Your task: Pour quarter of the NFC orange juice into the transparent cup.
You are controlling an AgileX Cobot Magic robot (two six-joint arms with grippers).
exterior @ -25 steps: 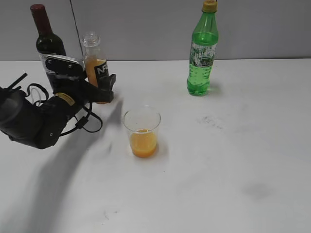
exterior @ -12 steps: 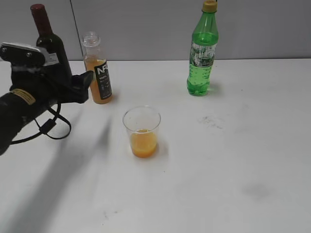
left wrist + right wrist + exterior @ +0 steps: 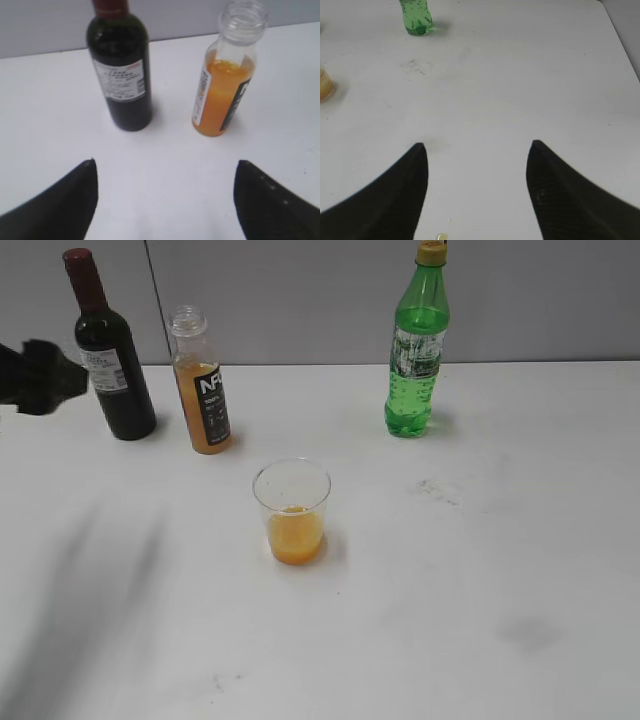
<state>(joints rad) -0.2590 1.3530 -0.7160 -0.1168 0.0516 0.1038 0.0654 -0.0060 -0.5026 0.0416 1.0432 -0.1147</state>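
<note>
The NFC orange juice (image 3: 202,390) stands upright and uncapped at the back left of the table, with juice up to about its shoulder; it also shows in the left wrist view (image 3: 226,85). The transparent cup (image 3: 292,510) stands in the middle, with orange juice in its lower part; its edge shows in the right wrist view (image 3: 324,84). My left gripper (image 3: 165,165) is open and empty, pulled back from the bottles; only its blurred tip shows at the left edge of the exterior view (image 3: 40,378). My right gripper (image 3: 476,146) is open and empty over bare table.
A dark wine bottle (image 3: 108,350) stands just left of the juice bottle, also in the left wrist view (image 3: 120,70). A green bottle (image 3: 416,350) stands at the back right, its base in the right wrist view (image 3: 416,17). A small yellowish drop (image 3: 440,236) lies on the table.
My left gripper has let go of the juice bottle and drawn back to the left, almost out of the exterior view. The bottle and cup have stayed in place.
</note>
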